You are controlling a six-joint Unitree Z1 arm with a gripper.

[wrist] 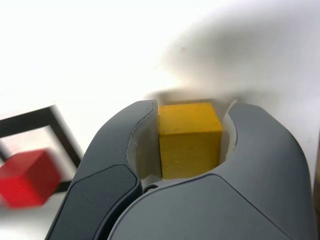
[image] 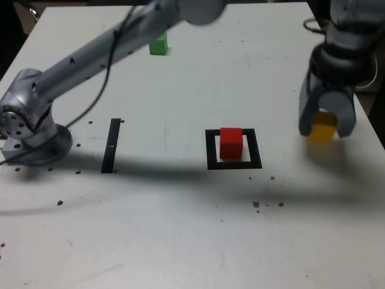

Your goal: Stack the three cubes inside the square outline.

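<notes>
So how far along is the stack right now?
Done: the red cube sits inside the square outline. In hand: the tool is shut on the yellow cube, off to the exterior view's right of the outline. Left: set yellow on red, then fetch the green cube from the far side of the table and top the stack.

A white bench (image: 180, 241) fills nearly the whole exterior view, its surface dotted with small dark specks and holes. Soft shadows fall across it. Beyond its far edge the surroundings are dark and indistinct.
</notes>
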